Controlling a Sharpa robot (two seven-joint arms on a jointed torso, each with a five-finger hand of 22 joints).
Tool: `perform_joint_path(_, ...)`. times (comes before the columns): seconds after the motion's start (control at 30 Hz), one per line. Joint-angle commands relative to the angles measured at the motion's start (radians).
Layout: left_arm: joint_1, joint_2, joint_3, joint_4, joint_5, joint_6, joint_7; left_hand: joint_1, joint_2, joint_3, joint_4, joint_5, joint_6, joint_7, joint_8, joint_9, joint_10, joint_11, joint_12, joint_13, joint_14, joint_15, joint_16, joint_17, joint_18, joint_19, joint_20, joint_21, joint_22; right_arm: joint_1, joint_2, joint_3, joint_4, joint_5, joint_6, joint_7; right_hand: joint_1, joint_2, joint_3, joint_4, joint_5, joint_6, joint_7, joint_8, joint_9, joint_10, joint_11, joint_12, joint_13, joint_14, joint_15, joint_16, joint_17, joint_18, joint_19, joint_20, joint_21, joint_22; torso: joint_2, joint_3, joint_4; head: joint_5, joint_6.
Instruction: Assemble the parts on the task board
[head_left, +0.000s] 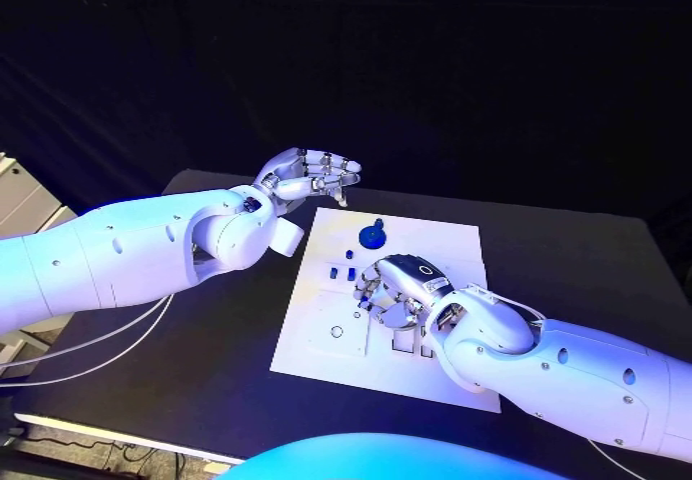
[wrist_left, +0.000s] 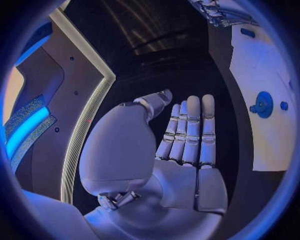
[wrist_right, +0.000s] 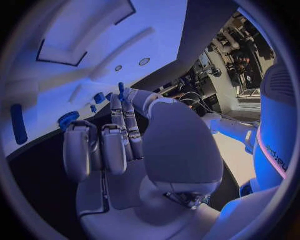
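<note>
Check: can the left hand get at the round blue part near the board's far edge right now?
Probably yes. The left hand hangs empty beside the task board, and the round blue part stands uncovered; the right hand works nearer the robot.

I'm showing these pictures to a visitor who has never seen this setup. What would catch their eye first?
Probably the white task board in the middle of the black table, with the right hand down over its middle among the small blue parts. Next, the round blue part near the board's far edge. The left hand is raised off the board's far left corner, fingers curled, holding nothing.
</note>
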Motion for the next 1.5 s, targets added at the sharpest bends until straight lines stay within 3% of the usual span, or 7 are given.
perform_joint_path(0.03, 0.001, 0.002, 0.000, 0.002, 0.013, -0.006, 0.018, -0.001, 0.007, -0.004, -0.001, 0.007, -0.007, 0.002, -0.006, -0.001, -0.008, -0.002, -0.006, -0.001, 0.002, 0.003, -0.003, -0.002, 0.013, 0.005, 0.000, -0.004, -0.001, -0.004, 0.007, -0.001, -0.008, -0.054, 0.055, -0.033, -0.001, 0.013, 0.053, -0.057, 0.002, 0.003, 0.001, 0.001, 0.002, 0.069, -0.059, 0.001, 0.001, 0.055, -0.005, 0.001, -0.001, -0.017, 0.048, -0.004, -0.002, 0.191, 0.000, 0.0003, -0.0022, 0.011, -0.004)
perform_joint_path(0.43, 0.001, 0.002, 0.000, 0.003, 0.013, -0.004, 0.016, 0.000, 0.008, -0.004, 0.000, 0.007, -0.007, 0.002, -0.006, -0.002, -0.009, -0.002, -0.006, -0.002, 0.002, 0.004, -0.004, -0.002, 0.013, 0.005, 0.001, -0.006, -0.002, -0.007, 0.024, -0.008, -0.020, -0.074, 0.067, -0.048, -0.002, 0.013, 0.053, -0.057, 0.002, 0.002, 0.002, 0.001, 0.002, 0.070, -0.059, 0.001, 0.001, 0.055, -0.005, 0.001, -0.001, -0.018, 0.048, -0.004, 0.000, 0.192, 0.001, 0.0006, -0.0034, 0.024, -0.014)
perform_joint_path(0.77, 0.001, 0.004, 0.000, 0.002, 0.013, 0.000, 0.013, 0.000, 0.008, -0.004, 0.000, 0.007, -0.007, 0.002, -0.006, -0.002, -0.009, -0.002, -0.006, -0.002, 0.002, 0.004, -0.004, -0.002, 0.013, 0.005, 0.001, -0.006, -0.002, -0.008, 0.037, -0.011, -0.029, -0.077, 0.063, -0.049, -0.003, 0.014, 0.053, -0.058, 0.003, 0.002, 0.002, 0.000, 0.002, 0.070, -0.059, 0.000, 0.001, 0.055, -0.004, 0.001, -0.002, -0.018, 0.048, -0.004, -0.001, 0.191, 0.001, 0.0013, -0.0002, 0.026, -0.015)
perform_joint_path(1.2, 0.001, 0.001, 0.000, 0.001, 0.012, 0.003, 0.008, 0.000, 0.009, -0.003, 0.001, 0.007, -0.008, 0.002, -0.006, -0.002, -0.009, -0.001, -0.006, -0.002, 0.001, 0.004, -0.005, -0.003, 0.013, 0.005, 0.001, -0.006, -0.002, -0.018, 0.048, -0.013, -0.038, -0.077, 0.062, -0.049, -0.004, 0.014, 0.054, -0.059, 0.003, 0.002, 0.002, 0.000, 0.002, 0.070, -0.059, 0.000, 0.001, 0.055, -0.004, 0.001, -0.001, -0.017, 0.048, -0.003, -0.003, 0.191, 0.001, 0.0005, -0.0032, 0.031, -0.017)
perform_joint_path(1.5, 0.001, 0.000, 0.000, 0.002, 0.012, 0.005, 0.005, 0.000, 0.009, -0.003, 0.001, 0.007, -0.008, 0.002, -0.006, -0.002, -0.009, -0.001, -0.006, -0.002, 0.001, 0.004, -0.005, -0.003, 0.013, 0.005, 0.001, -0.006, -0.002, -0.019, 0.048, -0.014, -0.041, -0.086, 0.092, -0.061, -0.005, 0.015, 0.055, -0.060, 0.003, 0.002, 0.003, 0.000, 0.002, 0.070, -0.058, -0.001, 0.001, 0.054, -0.004, 0.000, -0.004, -0.017, 0.047, -0.003, -0.005, 0.190, 0.001, 0.0004, -0.0035, 0.032, -0.017)
